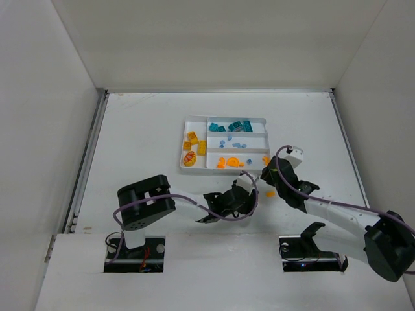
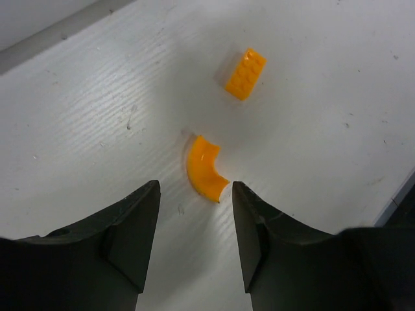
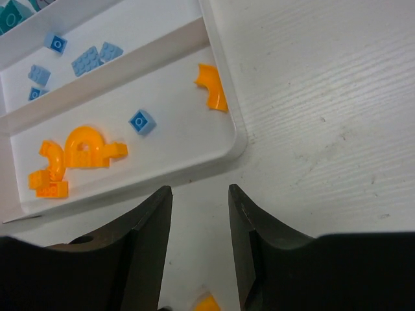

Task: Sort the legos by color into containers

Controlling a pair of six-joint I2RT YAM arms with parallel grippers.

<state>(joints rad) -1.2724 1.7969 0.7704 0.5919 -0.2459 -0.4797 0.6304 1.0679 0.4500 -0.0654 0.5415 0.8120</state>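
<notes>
While left pincer [image 2: 194, 210] gapes behind curved orange lego [image 2: 204, 170], right pincer [image 3: 200, 202] gapes beside tray [image 3: 235, 141].

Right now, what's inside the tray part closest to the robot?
Orange curved pieces, an orange brick, another orange curve and one light blue brick. Nothing covers them.

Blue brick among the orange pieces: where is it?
Right wrist view: the blue brick lies in the tray's nearest compartment, between an orange arch on its left and a curved orange piece.

One tray [image 3: 175, 97], four compartments [image 1: 256, 141]. Two hands: left hand [image 2: 194, 240], right hand [image 3: 200, 240]. Two loose, orange: curved lego [image 2: 204, 170], brick lego [image 2: 246, 74].
</notes>
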